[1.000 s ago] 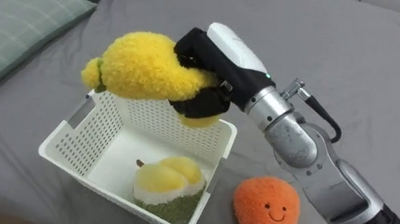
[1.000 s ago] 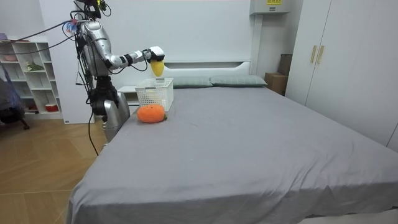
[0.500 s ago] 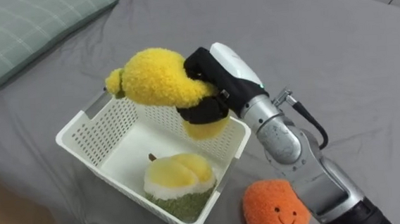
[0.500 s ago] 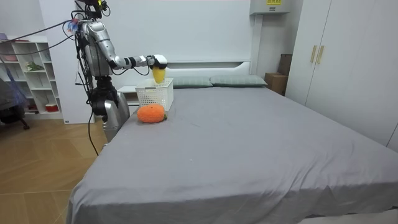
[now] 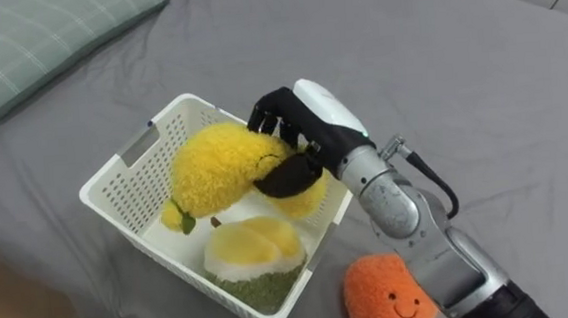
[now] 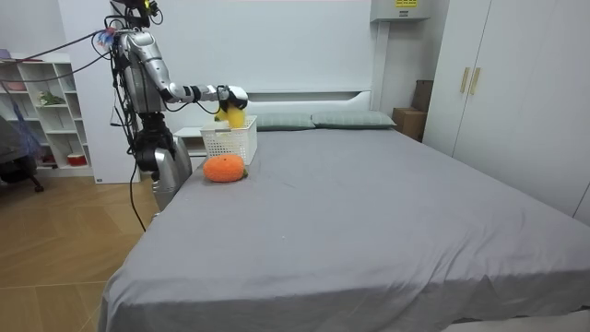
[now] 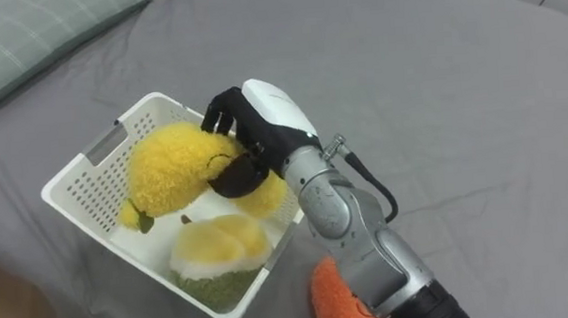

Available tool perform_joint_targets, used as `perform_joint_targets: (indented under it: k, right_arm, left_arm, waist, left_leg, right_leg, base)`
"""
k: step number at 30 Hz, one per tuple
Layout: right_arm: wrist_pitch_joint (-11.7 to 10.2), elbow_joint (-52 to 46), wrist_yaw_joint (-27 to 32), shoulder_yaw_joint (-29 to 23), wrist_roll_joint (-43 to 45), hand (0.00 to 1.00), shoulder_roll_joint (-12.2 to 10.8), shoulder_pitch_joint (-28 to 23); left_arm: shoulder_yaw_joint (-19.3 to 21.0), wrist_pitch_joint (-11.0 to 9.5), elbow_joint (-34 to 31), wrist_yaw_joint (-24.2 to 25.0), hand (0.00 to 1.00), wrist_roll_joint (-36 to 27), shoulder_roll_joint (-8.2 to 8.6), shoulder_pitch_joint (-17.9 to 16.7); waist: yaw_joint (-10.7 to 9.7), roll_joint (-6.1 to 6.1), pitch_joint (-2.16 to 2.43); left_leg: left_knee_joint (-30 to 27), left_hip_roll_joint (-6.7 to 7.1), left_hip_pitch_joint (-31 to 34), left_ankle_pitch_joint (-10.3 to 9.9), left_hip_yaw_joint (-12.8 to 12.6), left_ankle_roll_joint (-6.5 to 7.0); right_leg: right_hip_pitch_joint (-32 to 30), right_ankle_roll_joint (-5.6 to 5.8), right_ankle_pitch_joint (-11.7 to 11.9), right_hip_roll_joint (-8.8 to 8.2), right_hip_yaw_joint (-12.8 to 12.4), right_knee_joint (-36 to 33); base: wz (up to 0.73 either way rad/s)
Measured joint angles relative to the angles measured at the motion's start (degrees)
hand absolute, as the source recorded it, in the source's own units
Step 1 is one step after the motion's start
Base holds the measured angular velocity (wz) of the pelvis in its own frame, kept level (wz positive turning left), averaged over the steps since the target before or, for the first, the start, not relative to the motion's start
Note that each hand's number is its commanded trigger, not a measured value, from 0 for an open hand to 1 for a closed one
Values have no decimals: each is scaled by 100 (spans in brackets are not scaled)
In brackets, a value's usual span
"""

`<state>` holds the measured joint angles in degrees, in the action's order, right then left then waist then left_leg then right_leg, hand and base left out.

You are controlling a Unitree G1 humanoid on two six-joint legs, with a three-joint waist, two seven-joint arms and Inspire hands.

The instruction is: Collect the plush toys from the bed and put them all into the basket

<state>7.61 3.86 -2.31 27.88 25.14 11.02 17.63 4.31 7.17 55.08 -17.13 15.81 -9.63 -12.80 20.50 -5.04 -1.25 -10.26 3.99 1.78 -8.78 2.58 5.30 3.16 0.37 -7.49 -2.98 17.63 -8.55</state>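
A fluffy yellow plush toy (image 5: 215, 169) lies tilted inside the white slotted basket (image 5: 115, 176), stem end down toward the left wall. My right hand (image 5: 316, 117) hovers over the basket's far rim. Its fingers are loosened over the top of the toy and its thumb rests on the toy's side. A pale yellow and green plush (image 5: 250, 252) lies in the basket's near corner. An orange plush with a smiling face (image 5: 389, 292) sits on the grey bed just right of the basket. In the room view I stand at the bed's head corner, arm stretched over the basket (image 6: 230, 143).
A green checked pillow (image 5: 16, 47) lies at the upper left, beyond the basket. Grey bedsheet (image 5: 479, 85) spreads to the right. In the room view a white shelf (image 6: 41, 111) stands behind me and wardrobe doors (image 6: 516, 92) stand at the room view's right.
The yellow plush went from held above the basket's far rim down into the basket and tipped over. My right hand lowered with it and its fingers loosened.
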Motion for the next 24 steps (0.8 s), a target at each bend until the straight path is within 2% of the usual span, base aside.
perform_joint_targets:
  k: [5,7,16,24]
  right_arm:
    - [-1,1,4,-29,2,0,130,-147]
    - [-8,-3,10,-57,2,0,134,-147]
    - [-51,-12,60,-176,7,0,94,-147]
    - [-52,-43,183,-241,-15,0,94,-146]
  left_arm:
    - [2,-13,-66,47,0,4,2,-10]
    - [2,-20,-130,50,0,10,2,-9]
    - [3,-21,-223,50,0,9,-6,-42]
    - [-2,-3,-214,139,0,7,-16,-107]
  waist:
    - [-82,-3,2]
    - [-142,-7,7]
    - [-133,-32,35]
    - [-163,1,50]
  left_leg:
    - [-44,10,24,1,10,2]
    - [-48,31,55,0,66,4]
    - [-70,56,52,7,95,15]
    - [-71,58,43,12,91,21]
  right_leg:
    - [-3,1,0,14,2,0]
    - [-8,15,-9,8,8,0]
    - [1,21,-14,-6,13,-3]
    - [13,21,-14,-13,11,-4]
  base:
    - [2]
    - [10]
    - [0]
    - [0]
